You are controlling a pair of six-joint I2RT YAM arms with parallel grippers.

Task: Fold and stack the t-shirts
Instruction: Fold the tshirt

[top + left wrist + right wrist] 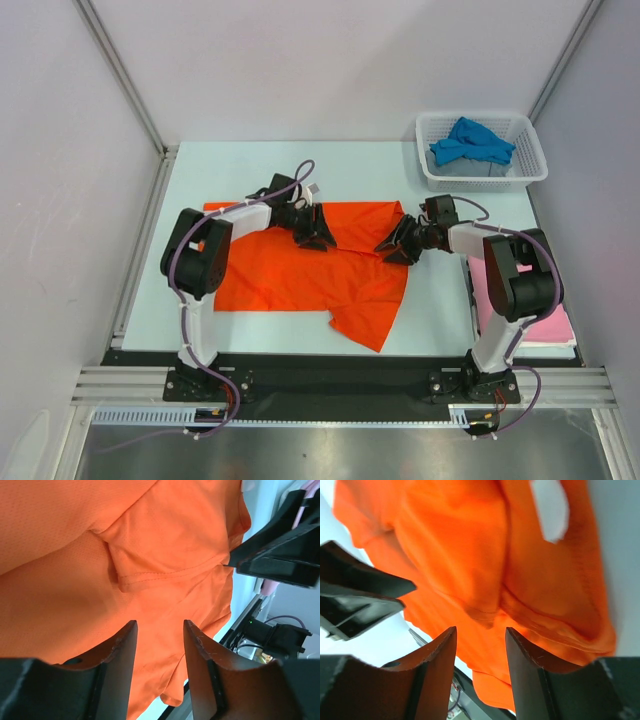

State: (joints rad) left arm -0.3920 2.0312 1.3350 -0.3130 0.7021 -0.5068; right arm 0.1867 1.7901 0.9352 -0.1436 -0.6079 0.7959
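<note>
— Worktop (300, 170) first: what lay on it?
— The orange-red t-shirt (290, 270), spread over the middle. Its right side was rumpled and one flap trailed toward the near edge. It looked like light, limp cloth that would slump and drag, so I would have pinched it at a hem or sleeve edge, on both sides at once.
— And the containers?
— One white mesh basket (535, 165) stood at the far right corner. It held the blue t-shirt (470, 140), bunched over something grey. The pink t-shirt (550, 325) lay flat at the near right, partly under the right arm.
— The tools?
— The left tool (160, 625) hovered over the orange-red shirt's middle and the right tool (480, 632) over its right side. Each had its jaws apart, with nothing between them.
</note>
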